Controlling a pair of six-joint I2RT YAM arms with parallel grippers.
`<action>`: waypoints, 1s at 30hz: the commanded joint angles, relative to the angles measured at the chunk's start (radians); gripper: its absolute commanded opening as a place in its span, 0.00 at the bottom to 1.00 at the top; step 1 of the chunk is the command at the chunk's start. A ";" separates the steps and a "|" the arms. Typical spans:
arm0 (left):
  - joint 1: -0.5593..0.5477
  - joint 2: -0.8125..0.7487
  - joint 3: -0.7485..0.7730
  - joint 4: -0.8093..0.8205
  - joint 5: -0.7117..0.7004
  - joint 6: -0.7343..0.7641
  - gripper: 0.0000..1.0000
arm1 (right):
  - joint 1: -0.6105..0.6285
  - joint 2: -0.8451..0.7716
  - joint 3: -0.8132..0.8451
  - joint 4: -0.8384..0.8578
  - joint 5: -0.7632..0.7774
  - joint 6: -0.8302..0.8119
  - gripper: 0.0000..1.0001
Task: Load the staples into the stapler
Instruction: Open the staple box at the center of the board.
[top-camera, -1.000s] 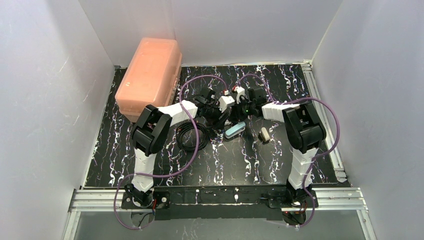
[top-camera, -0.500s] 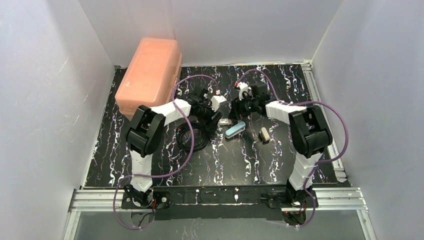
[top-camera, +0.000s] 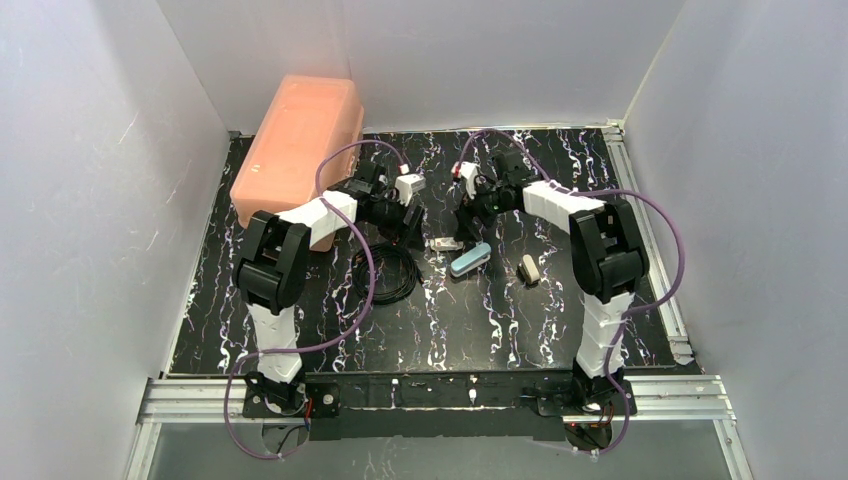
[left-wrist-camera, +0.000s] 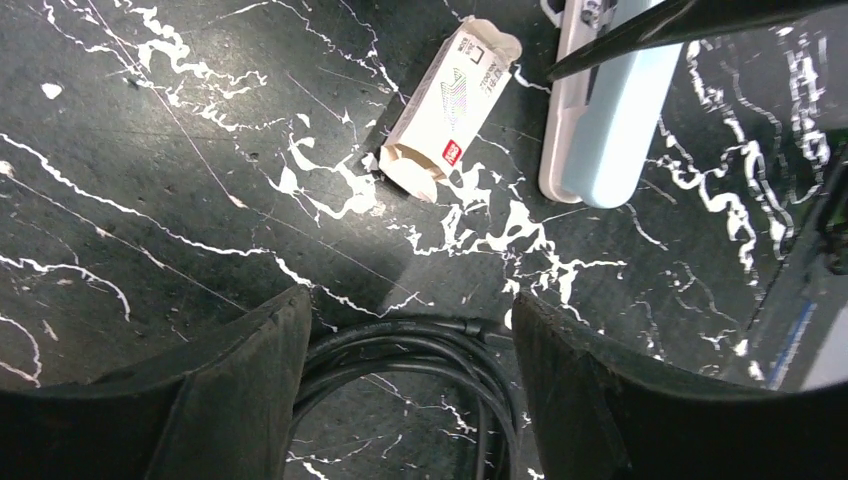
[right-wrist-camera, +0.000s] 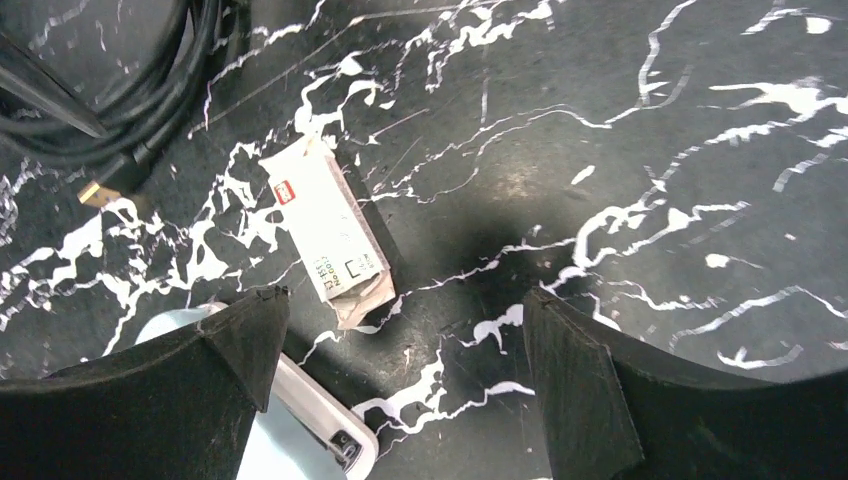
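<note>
The light-blue stapler (top-camera: 470, 259) lies flat on the black marbled table (top-camera: 300, 330), near mid-table. In the left wrist view the stapler (left-wrist-camera: 607, 120) is at the top right; in the right wrist view the stapler (right-wrist-camera: 290, 425) sits at the bottom left, beside the left finger. Just left of it lies a small white and tan cardboard sleeve (top-camera: 445, 243) (left-wrist-camera: 455, 95) (right-wrist-camera: 330, 235) with torn open ends. The staples themselves are hidden. My left gripper (top-camera: 408, 222) (left-wrist-camera: 405, 305) hangs open over a cable coil. My right gripper (top-camera: 466, 214) (right-wrist-camera: 400, 300) is open and empty above the table, near the sleeve.
A coiled black cable (top-camera: 385, 270) (left-wrist-camera: 430, 345) (right-wrist-camera: 110, 90) lies left of the sleeve. A small beige block (top-camera: 529, 268) sits right of the stapler. A salmon plastic box (top-camera: 300, 150) stands at the back left. White walls surround the table.
Both grippers, close together over the stapler area a second ago, have drawn apart and up. The right gripper opened wide. The sleeve now lies on the table in the open.
</note>
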 joint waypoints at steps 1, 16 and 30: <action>0.019 -0.061 -0.025 0.004 0.116 -0.072 0.73 | 0.025 0.059 0.065 -0.162 -0.055 -0.207 0.93; 0.039 -0.021 -0.050 0.063 0.137 -0.191 0.69 | 0.105 0.097 0.008 -0.087 0.038 -0.255 0.80; 0.025 0.147 0.035 0.121 0.052 -0.422 0.47 | 0.115 0.040 -0.096 0.030 0.077 -0.179 0.47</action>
